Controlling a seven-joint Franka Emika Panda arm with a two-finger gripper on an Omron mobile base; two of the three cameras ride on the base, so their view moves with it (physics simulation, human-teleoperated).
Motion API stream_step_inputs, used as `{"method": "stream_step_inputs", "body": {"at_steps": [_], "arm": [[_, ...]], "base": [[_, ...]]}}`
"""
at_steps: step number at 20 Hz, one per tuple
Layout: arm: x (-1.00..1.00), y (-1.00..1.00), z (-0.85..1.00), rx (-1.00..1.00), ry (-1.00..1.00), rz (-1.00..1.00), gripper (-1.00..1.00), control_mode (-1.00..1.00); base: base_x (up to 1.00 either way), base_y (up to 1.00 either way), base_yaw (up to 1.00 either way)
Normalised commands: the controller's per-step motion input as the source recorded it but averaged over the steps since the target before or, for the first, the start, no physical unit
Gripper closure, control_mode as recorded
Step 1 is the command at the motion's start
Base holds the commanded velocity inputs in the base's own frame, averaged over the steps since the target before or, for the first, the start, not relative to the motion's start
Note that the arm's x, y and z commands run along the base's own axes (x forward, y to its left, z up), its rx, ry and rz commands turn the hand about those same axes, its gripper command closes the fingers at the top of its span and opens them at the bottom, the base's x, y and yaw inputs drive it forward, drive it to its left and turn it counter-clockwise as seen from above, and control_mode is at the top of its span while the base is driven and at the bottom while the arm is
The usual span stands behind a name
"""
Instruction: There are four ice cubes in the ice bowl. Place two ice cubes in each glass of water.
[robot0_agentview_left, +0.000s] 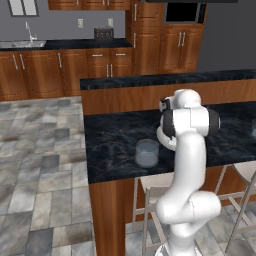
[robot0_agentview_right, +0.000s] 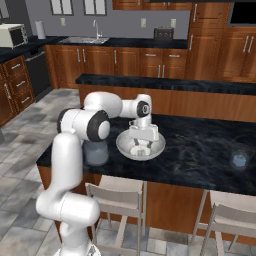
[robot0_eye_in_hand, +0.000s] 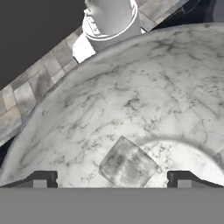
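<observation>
— Dark marbled island counter, wooden cabinets behind, pale stools drawn up below. What is set on it?

— One ice bowl, wide and grey-white, is seen near the middle of the counter. A glass of water is set just beside it, toward the counter's end, half hidden behind the arm in the right base view. A second glass is noted well apart from the bowl, toward the other end of the counter.

— And the gripper?

— The gripper is pointed down and lowered inside the bowl's rim. In the hand view the two fingertips are spread wide apart, with nothing held between them.

— Where is the cube relative to it?

— One ice cube, pale and translucent, is seen on the bowl's inner floor, roughly midway between the fingertips and just ahead of them. Neither tip is touching it; clear gaps are seen on both sides. It is turned corner-on to the line between the tips rather than square to it.

— Other cubes?

— A pale edge is noted at the right border of the hand view, but whether it is a cube cannot be told. In the left base view the bowl's contents are hidden behind the arm.
</observation>
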Motion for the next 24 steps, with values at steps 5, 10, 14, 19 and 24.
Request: {"method": "stream_step_inputs", "body": {"at_steps": [5, 10, 14, 19, 24], "arm": [[0.23, 0.00, -0.31, 0.00, 0.08, -0.17, -1.00, -1.00], [-0.08, 0.00, -0.21, 0.00, 0.00, -0.19, -1.00, -1.00], [-0.02, 0.00, -0.21, 0.00, 0.00, -0.16, -1.00, -1.00], [0.00, 0.06, -0.24, 0.00, 0.00, -0.06, -1.00, -1.00], [-0.16, 0.04, -0.05, 0.00, -0.01, -0.02, -1.00, -1.00]], "base": [[0.00, 0.00, 0.00], [0.00, 0.00, 0.00], [0.00, 0.00, 0.00], [0.00, 0.00, 0.00], [0.00, 0.00, 0.00]]}}
